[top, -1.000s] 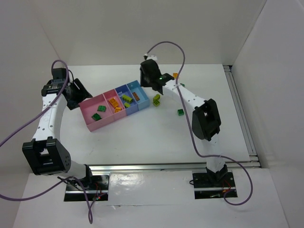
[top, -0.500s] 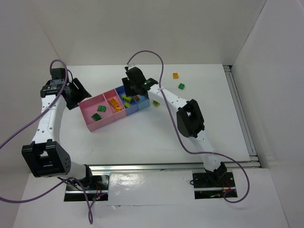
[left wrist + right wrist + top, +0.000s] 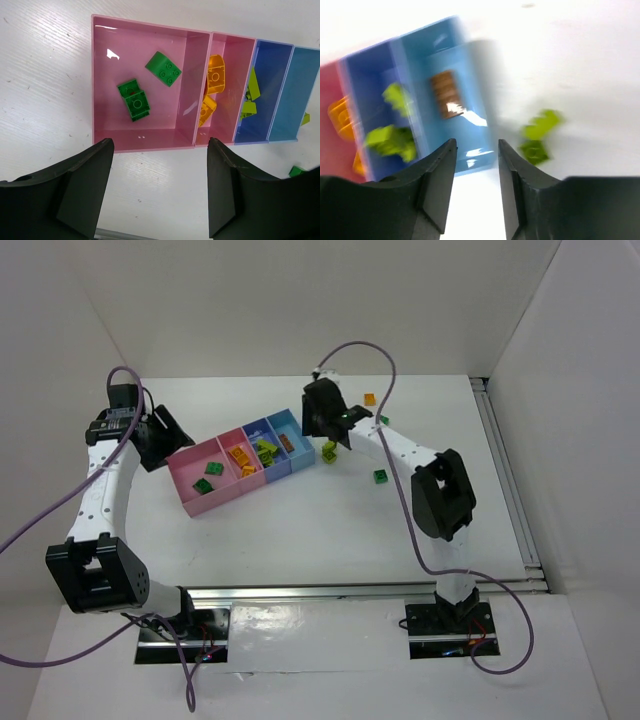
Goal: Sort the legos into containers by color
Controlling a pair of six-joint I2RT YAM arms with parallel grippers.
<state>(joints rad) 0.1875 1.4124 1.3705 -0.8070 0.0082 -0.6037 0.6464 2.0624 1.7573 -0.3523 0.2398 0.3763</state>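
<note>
The containers [image 3: 200, 502] form a slanted row of two pink and two blue bins. Dark green legos [image 3: 134, 100] lie in the first pink bin [image 3: 100, 75], orange ones [image 3: 216, 75] in the second, lime ones [image 3: 390, 140] in the dark-blue bin. A brown brick [image 3: 445, 94] lies in the light-blue bin [image 3: 472, 120]. My right gripper [image 3: 476, 147] hovers open and holds nothing, over that bin's end and beside a loose lime lego [image 3: 329, 450]. My left gripper [image 3: 160, 150] stands wide open over bare table, short of the first pink bin.
Loose bricks lie right of the row: a dark green one [image 3: 380, 476], another dark green [image 3: 383, 420] and an orange one [image 3: 369, 399] further back. White walls close in the table on three sides. A rail [image 3: 510, 480] runs along the right edge.
My right gripper swung left over the blue bins, then back right to the end of the row, and its jaws have parted. The left arm has not moved.
</note>
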